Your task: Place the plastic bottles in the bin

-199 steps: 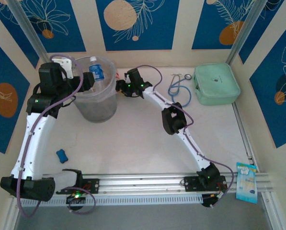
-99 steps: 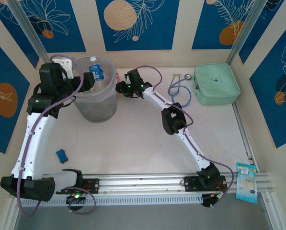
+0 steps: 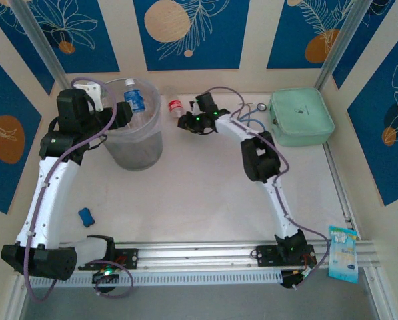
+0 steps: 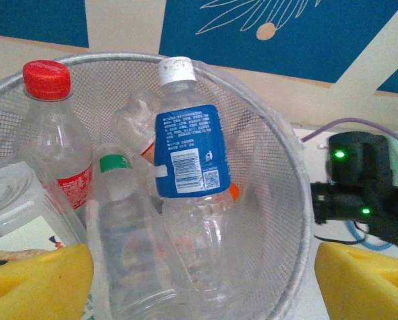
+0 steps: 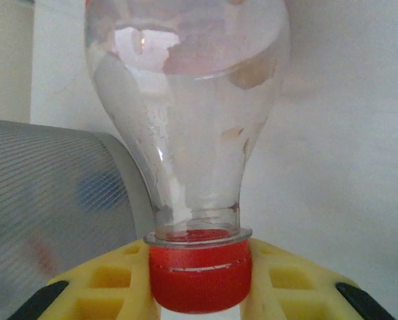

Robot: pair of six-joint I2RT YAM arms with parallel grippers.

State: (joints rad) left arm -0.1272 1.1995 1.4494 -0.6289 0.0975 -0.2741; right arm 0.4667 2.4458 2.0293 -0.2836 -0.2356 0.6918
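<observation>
The bin (image 3: pixel 133 143) stands at the back left and holds several plastic bottles. A blue-label bottle with a white cap (image 4: pixel 185 150) stands tallest in it, beside a red-capped one (image 4: pixel 49 133) and a green-label one (image 4: pixel 115 193). My left gripper (image 4: pixel 202 293) hovers open over the bin's near rim, its yellow pads (image 4: pixel 39 280) wide apart. My right gripper (image 5: pixel 199 280) is shut on the red cap of a clear bottle (image 5: pixel 189 100), just right of the bin wall (image 5: pixel 52 200). From above, this bottle (image 3: pixel 175 107) sticks out left of the right gripper (image 3: pixel 187 119).
A mint-green case (image 3: pixel 302 117) sits at the back right with a blue looped cord (image 3: pixel 247 123) beside it. A small blue object (image 3: pixel 87 216) lies near the left arm. A printed packet (image 3: pixel 343 254) lies off the table's front right corner.
My right arm has swung right and back from the bin's side, and the red-capped bottle now shows at its tip. The left arm and the bin's bottles have stayed put.
</observation>
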